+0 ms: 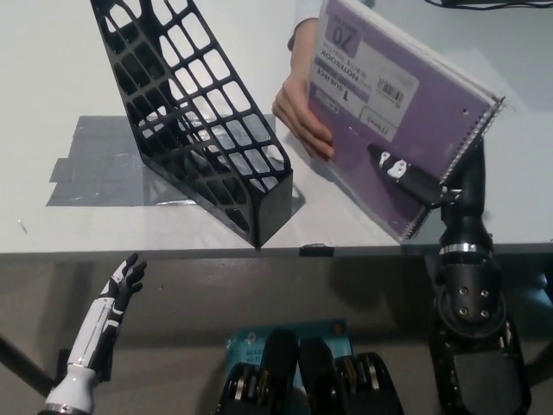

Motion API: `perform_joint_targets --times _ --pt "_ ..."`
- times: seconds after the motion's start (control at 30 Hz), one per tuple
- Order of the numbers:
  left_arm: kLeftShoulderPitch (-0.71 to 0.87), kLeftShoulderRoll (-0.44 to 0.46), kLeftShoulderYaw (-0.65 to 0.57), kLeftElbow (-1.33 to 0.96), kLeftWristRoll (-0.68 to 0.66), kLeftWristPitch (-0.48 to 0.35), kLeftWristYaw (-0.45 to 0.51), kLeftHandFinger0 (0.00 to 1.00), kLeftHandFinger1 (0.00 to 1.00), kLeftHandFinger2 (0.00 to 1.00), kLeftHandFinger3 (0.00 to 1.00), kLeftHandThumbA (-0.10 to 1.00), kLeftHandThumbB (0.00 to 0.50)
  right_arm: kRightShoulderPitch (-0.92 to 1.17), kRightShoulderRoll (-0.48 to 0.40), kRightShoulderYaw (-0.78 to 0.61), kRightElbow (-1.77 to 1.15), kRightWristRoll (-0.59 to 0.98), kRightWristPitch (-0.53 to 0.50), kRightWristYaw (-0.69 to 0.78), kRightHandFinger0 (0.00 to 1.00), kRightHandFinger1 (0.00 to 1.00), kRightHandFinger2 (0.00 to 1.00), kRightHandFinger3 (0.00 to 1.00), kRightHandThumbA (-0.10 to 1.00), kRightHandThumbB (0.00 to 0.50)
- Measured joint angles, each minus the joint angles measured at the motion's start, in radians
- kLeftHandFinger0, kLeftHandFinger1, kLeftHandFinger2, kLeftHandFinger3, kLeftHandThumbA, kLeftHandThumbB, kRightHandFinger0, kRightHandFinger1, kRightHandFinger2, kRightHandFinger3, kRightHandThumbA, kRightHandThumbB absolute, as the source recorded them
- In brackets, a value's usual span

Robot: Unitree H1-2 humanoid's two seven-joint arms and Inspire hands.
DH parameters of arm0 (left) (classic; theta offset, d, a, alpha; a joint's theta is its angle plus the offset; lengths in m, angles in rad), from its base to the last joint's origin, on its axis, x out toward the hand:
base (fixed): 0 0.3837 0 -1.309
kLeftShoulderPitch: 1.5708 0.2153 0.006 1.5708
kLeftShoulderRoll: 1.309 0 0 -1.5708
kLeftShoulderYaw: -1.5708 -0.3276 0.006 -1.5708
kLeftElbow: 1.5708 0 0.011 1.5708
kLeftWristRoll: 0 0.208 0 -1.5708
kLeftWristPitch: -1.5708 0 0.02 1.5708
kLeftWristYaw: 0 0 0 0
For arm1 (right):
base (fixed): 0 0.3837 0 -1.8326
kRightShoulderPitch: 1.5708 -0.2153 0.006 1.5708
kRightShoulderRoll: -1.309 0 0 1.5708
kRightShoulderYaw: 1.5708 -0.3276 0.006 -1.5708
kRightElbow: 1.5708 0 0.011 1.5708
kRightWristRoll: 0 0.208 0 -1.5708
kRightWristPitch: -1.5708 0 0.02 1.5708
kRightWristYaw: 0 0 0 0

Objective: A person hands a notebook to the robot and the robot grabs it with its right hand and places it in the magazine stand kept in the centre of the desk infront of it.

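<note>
Pale grey table [78, 69], smooth and matte, with a patch of grey tape [95, 169] stuck flat near the front edge. Standing on that tape, a black plastic magazine stand [194, 130] of open lattice walls, slanted top, solid low front end toward the table edge; nothing visible inside.

To the right of the stand and apart from it, a purple spiral-bound notebook [406, 112], held tilted above the table, wire binding along its right edge, white printed labels on the cover. Gripped at its left edge by a person's hand [302, 112], fingers curled under the cover. Clamped at its lower right corner by the black right hand [423, 186]: one black-and-white finger [393, 164] lying across the cover's face, the rest behind and hidden by the pages. Notebook thus touched by both hands at once, well clear of the stand's opening.

Lower left, below the table edge, the white left hand [117, 290], fingers spread, holding nothing.
</note>
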Motion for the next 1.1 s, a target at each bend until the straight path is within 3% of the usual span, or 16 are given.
perform_joint_targets --times 0.1,0.13,0.3,0.37,0.47,0.6,1.1 --pt "-0.007 0.0 0.0 0.0 0.0 0.0 0.0 1.0 1.0 1.0 1.0 1.0 0.5 -0.001 0.006 -0.011 -0.062 0.042 0.023 0.011 0.0 0.0 0.03 0.07 1.0 0.044" --pt "-0.013 0.0 0.0 0.0 0.0 0.0 0.0 1.0 1.0 1.0 1.0 1.0 0.5 -0.004 0.011 -0.018 -0.115 0.073 0.045 0.019 0.0 0.0 0.0 0.0 1.0 0.064" --pt "-0.017 0.001 0.0 0.001 0.0 0.0 0.0 1.0 1.0 1.0 1.0 1.0 0.5 -0.015 0.02 -0.038 -0.24 0.161 0.115 0.033 0.0 0.0 0.0 0.0 1.0 0.087" --pt "-0.017 0.001 0.0 0.001 0.0 0.0 0.0 1.0 1.0 1.0 1.0 1.0 0.5 -0.018 0.025 -0.042 -0.274 0.184 0.138 0.034 0.0 0.0 0.0 0.0 1.0 0.066" --pt "-0.019 0.002 0.0 0.002 0.0 0.0 0.0 1.0 1.0 1.0 1.0 1.0 0.5 -0.039 0.037 -0.044 -0.341 0.225 0.18 0.034 0.0 0.0 0.0 0.0 0.97 0.096" --pt "-0.021 0.002 0.0 0.002 0.0 0.0 -0.001 1.0 1.0 1.0 1.0 1.0 0.5 -0.062 0.058 -0.045 -0.379 0.258 0.211 0.034 0.0 0.0 0.0 0.0 0.96 0.072" --pt "-0.032 0.011 -0.001 0.007 -0.001 0.0 -0.004 1.0 1.0 1.0 1.0 1.0 0.5 -0.068 0.064 -0.061 -0.385 0.306 0.234 0.033 0.0 0.0 0.0 0.0 0.93 0.052"
